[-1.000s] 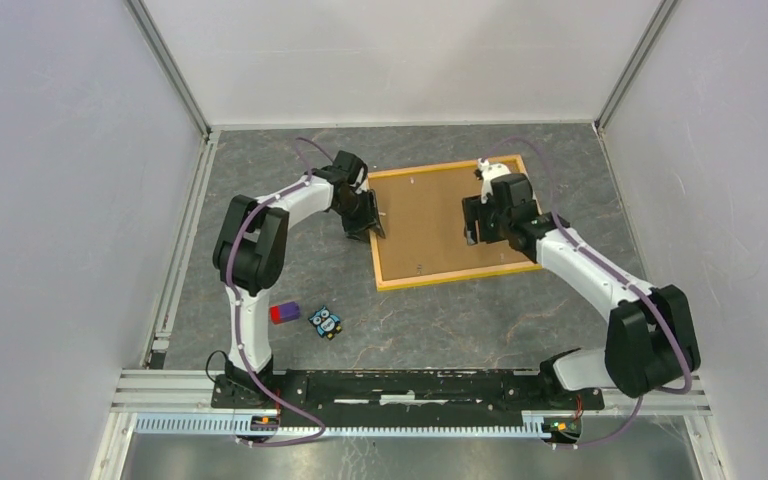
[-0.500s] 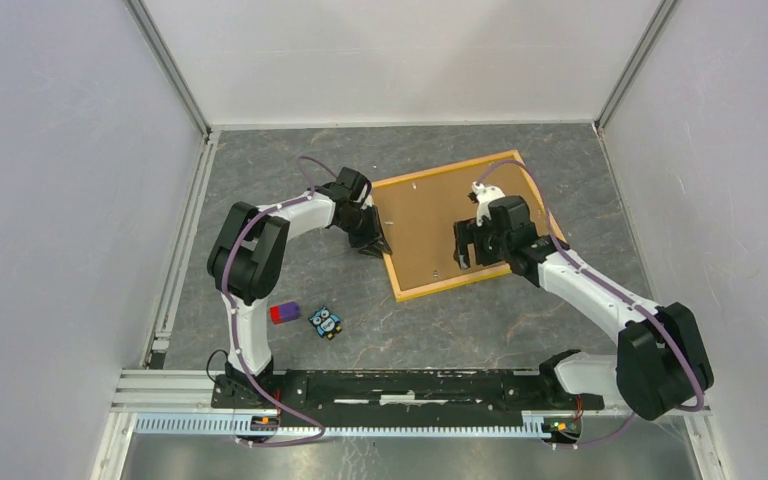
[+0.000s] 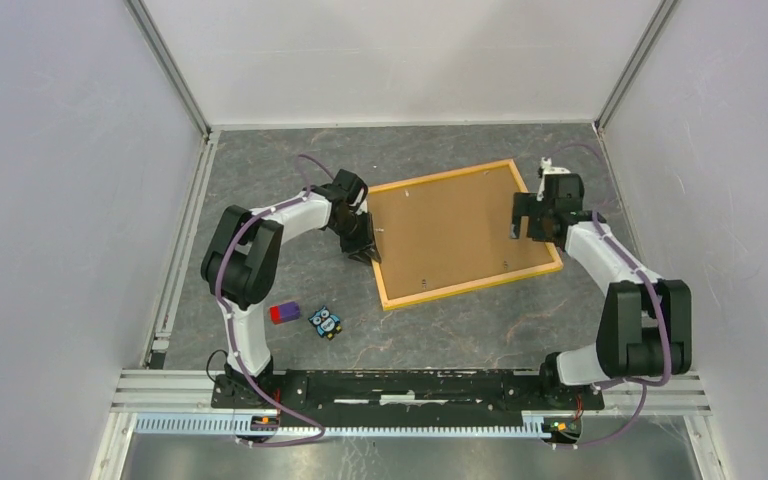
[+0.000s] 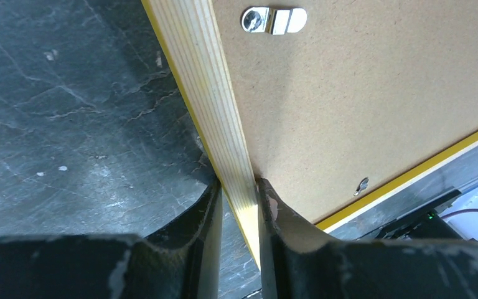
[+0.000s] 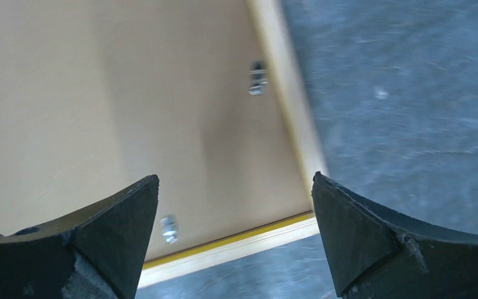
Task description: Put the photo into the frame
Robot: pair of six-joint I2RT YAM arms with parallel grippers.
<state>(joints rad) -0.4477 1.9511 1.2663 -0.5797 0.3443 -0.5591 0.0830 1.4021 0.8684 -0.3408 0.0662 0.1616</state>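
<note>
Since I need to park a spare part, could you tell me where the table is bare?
Bare: the wide table strip between the frame and the arm bases, and the strip behind the frame. Crowded: near the left gripper, purple block and owl figure.

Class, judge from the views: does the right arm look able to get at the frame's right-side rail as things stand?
Probably yes: the right hand hovers open just above that rail of the frame, with nothing between them.
</note>
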